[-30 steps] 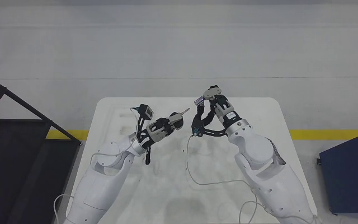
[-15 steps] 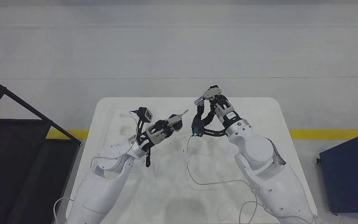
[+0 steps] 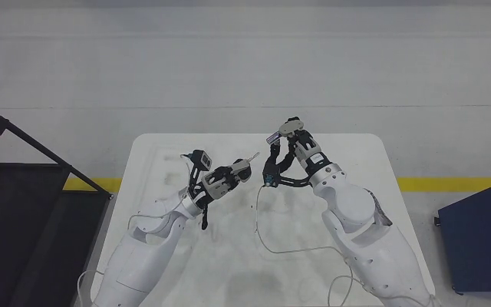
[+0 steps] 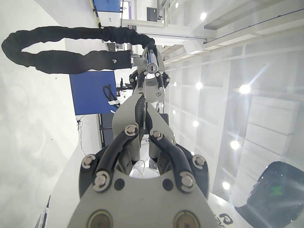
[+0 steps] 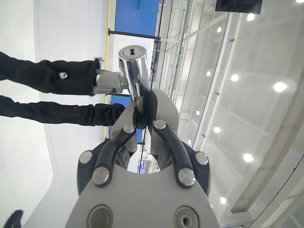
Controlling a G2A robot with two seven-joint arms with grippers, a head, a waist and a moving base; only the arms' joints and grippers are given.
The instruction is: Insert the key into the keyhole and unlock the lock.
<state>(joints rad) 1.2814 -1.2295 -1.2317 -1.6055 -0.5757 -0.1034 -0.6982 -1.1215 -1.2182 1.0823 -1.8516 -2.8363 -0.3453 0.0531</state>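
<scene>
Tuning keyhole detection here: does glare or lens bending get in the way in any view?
Left wrist view: ceiling lamps throw star flares, aside of the lock; straight lines bow. Right wrist view: bright streaks run along its chrome barrel, yet the keyhole reads dark. Top view: even light on the table.

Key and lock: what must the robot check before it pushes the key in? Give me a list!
1. The key gripped in the left jaws: ok.
2. The lock gripped in the right jaws: ok.
3. The keyhole turned toward the key: ok.
4. The key blade turned to match the slot: cannot tell.
5. The key tip at the keyhole: not ok, a gap shows in the top view.
6. The black loop clear of the keyhole: ok.
</scene>
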